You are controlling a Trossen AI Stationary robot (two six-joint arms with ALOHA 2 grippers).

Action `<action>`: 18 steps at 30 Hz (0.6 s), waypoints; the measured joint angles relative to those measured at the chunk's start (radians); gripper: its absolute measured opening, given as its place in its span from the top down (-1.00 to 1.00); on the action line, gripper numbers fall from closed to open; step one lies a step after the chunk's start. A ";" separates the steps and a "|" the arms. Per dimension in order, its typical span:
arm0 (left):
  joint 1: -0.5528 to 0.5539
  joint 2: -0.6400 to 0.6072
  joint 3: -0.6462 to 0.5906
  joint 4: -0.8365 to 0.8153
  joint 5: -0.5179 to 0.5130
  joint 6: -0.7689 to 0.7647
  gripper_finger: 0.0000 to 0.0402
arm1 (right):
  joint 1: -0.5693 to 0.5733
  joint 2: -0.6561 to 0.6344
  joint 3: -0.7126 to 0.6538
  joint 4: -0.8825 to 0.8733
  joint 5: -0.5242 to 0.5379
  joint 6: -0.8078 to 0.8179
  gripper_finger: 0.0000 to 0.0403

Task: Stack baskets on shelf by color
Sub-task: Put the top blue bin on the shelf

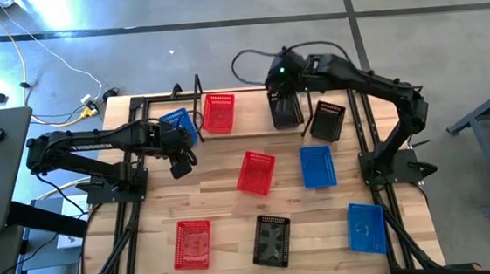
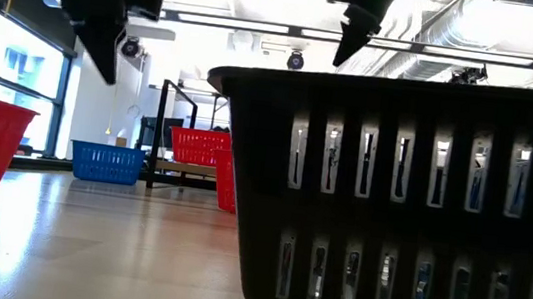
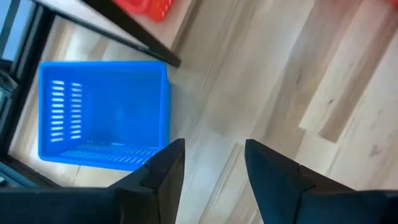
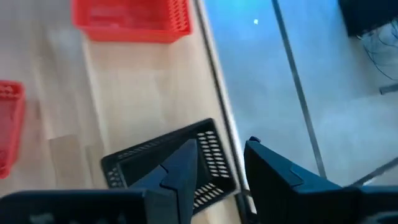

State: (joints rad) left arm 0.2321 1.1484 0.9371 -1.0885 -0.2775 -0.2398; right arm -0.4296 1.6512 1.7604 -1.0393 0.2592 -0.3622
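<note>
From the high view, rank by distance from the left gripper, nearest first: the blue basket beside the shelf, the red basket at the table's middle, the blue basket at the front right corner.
From the left gripper:
1. Blue basket beside the shelf, just behind it.
2. Red basket at the table's middle, toward the right arm.
3. Blue basket at the front right corner, across the table.

On and beside the shelf at the desk's far edge sit four baskets in a row. Nearer, two baskets lie mid-desk side by side, and three more line the near edge.
</note>
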 joint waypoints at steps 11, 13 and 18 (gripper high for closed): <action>0.000 0.001 -0.151 0.118 -0.186 0.119 0.22 | -0.121 0.000 0.155 -0.053 0.000 -0.014 0.41; 0.000 0.001 -0.166 0.143 -0.212 0.141 0.22 | -0.137 0.000 0.177 -0.056 0.001 -0.013 0.41; 0.001 0.014 -0.177 0.180 -0.237 0.204 0.22 | -0.175 0.000 0.204 -0.063 0.000 -0.013 0.41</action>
State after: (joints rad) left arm 0.2330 1.1627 0.7605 -0.9086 -0.5143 -0.0354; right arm -0.6044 1.6508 1.9648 -1.1025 0.2596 -0.3756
